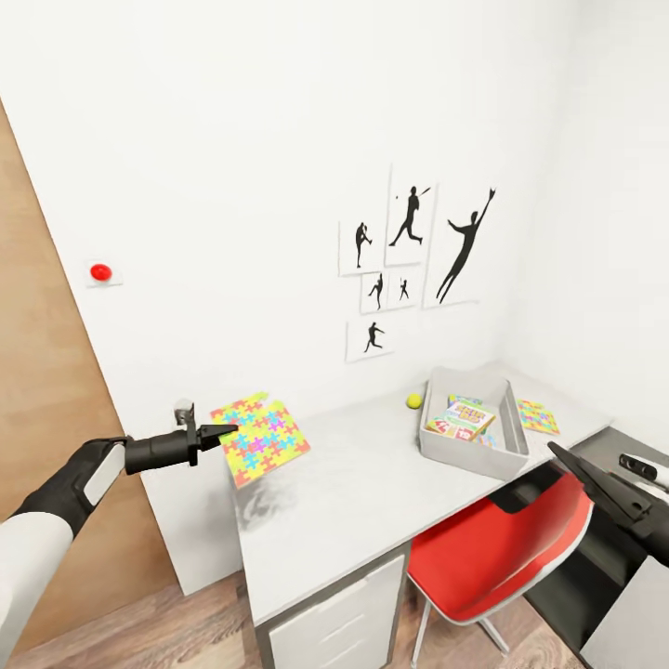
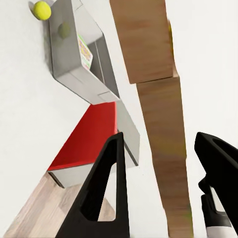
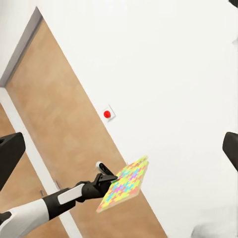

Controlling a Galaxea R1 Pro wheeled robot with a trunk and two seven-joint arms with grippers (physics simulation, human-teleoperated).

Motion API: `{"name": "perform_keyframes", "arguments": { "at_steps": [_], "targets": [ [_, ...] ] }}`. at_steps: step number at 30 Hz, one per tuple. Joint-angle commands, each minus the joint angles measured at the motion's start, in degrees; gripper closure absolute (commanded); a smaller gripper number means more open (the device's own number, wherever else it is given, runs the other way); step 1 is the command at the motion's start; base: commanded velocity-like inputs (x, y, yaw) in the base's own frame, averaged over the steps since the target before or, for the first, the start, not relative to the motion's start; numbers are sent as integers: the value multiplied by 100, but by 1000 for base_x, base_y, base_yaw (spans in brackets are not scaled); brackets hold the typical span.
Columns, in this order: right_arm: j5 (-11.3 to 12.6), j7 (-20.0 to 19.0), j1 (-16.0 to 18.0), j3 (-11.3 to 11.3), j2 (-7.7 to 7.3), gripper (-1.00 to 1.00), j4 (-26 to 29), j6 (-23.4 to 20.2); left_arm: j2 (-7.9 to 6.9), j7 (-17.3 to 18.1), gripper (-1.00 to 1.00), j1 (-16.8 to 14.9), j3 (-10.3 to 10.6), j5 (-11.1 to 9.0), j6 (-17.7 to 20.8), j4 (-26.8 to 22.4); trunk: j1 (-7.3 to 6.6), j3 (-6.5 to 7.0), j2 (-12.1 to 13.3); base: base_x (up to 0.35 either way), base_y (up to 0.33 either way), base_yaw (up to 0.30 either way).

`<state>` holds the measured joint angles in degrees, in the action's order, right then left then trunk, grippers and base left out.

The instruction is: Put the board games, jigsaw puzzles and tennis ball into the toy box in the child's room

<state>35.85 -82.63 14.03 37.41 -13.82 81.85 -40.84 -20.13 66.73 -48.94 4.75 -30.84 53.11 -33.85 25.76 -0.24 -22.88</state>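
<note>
Nearest, right tool spread open and empty above red chair, left tool clamped on tilted jigsaw puzzle raised over counter, toy box with board games farther along, tennis ball just beside it.

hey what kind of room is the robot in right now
Most likely a child's bedroom or playroom: black baseball-player silhouette pictures hang on the white wall, a grey toy box with game boxes sits on the desk, and a tennis ball lies beside it.
</note>
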Motion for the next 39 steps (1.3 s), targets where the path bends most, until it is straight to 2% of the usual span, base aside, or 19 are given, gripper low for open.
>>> {"name": "perform_keyframes", "arguments": {
  "at_steps": [1, 7, 18, 27, 39],
  "targets": [
    [10, -12, 3, 2, 1, -100, -2, -57, -9, 7, 100, -2, 25, -27, 25, 1, 3, 6, -4, 0, 0, -178],
    [9, -8, 3, 3, -3, -100, -2, -56, 3, 0, 100, -2, 26, -25, -2, 1, 3, 48, -4, 0, -125, -141],
    [-5, -4, 3, 4, 12, -100, -2, -39, -16, 7, 100, 7, 22, -27, -11, 1, 3, 57, -4, 22, -248, -17],
    [-30, -1, 3, 3, 12, -100, -2, -38, -15, 14, 100, 26, 19, -27, -57, 1, 3, 57, -4, 114, -125, 0],
    [-15, 2, 3, -1, 12, -100, 4, -53, -22, 196, 100, 33, 23, -19, -150, 1, 3, 82, -4, 142, -129, -27]
  ]
}}
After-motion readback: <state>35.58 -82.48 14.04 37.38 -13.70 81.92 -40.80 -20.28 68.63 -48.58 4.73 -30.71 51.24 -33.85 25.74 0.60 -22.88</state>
